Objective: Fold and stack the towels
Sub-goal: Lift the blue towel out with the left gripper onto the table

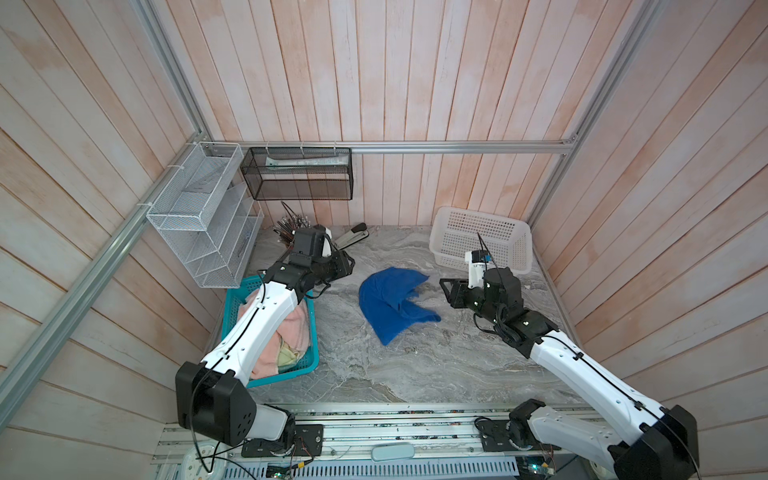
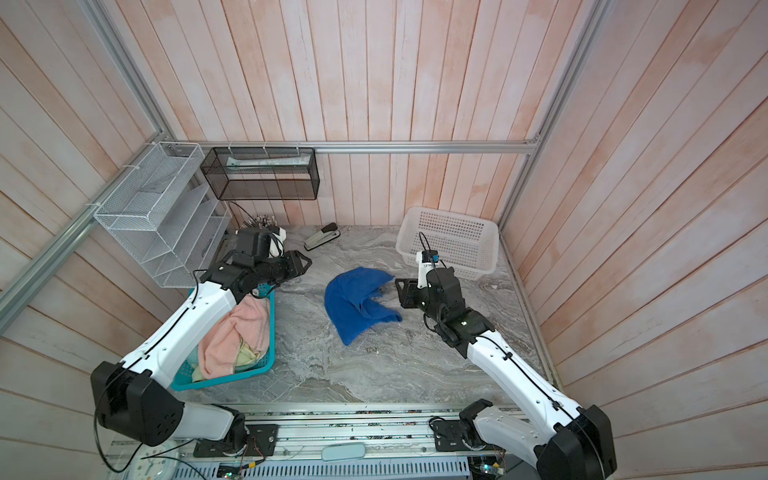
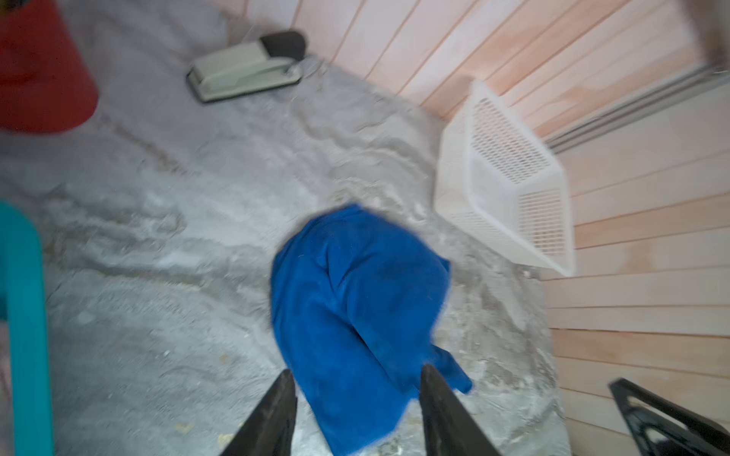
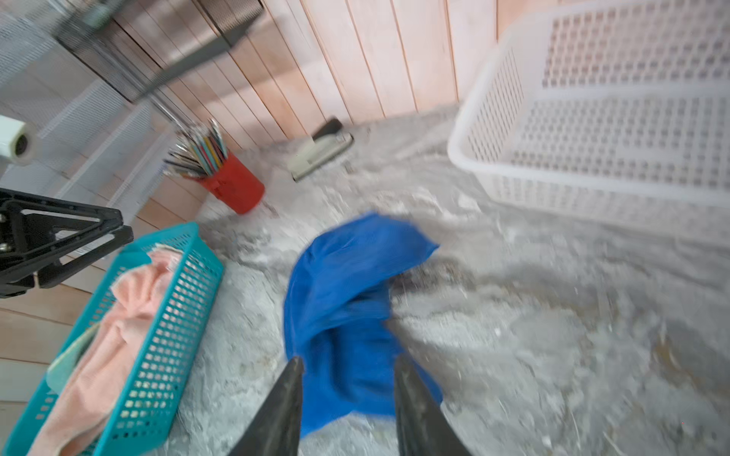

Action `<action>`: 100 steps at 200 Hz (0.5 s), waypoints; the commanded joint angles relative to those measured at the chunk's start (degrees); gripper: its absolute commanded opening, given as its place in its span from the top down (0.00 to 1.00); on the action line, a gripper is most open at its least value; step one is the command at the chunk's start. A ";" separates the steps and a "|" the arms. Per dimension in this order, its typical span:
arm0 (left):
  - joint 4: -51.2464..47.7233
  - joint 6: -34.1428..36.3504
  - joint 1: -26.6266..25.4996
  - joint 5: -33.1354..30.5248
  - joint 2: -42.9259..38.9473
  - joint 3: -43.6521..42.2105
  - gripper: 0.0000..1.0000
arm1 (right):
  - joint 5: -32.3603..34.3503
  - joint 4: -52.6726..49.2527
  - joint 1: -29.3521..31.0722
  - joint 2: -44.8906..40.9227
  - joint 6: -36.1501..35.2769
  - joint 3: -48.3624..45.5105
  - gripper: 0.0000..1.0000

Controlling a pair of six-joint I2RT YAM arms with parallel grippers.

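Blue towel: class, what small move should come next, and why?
Probably lower the right gripper to pinch a corner of the blue towel: it lies crumpled on the table, and that gripper and the left gripper are open, holding nothing.

table [image 1: 415,365] bears blue towel [image 1: 390,303], teal basket [image 1: 291,374], white basket [image 1: 482,245].

You've got three towels showing, blue towel [image 1: 390,303], pink towel [image 2: 249,320], yellow towel [image 2: 246,356], plus two baskets, teal basket [image 1: 315,340] and white basket [image 1: 482,237], two wire racks, white rack [image 1: 199,216], black rack [image 1: 299,174], one stapler [image 2: 320,237], one pencil cup [image 4: 235,189].
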 commanded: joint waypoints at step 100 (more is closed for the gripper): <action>15.36 -2.61 -22.25 -6.15 8.27 -21.68 0.37 | -9.21 -0.23 -1.02 15.64 1.16 -9.34 0.43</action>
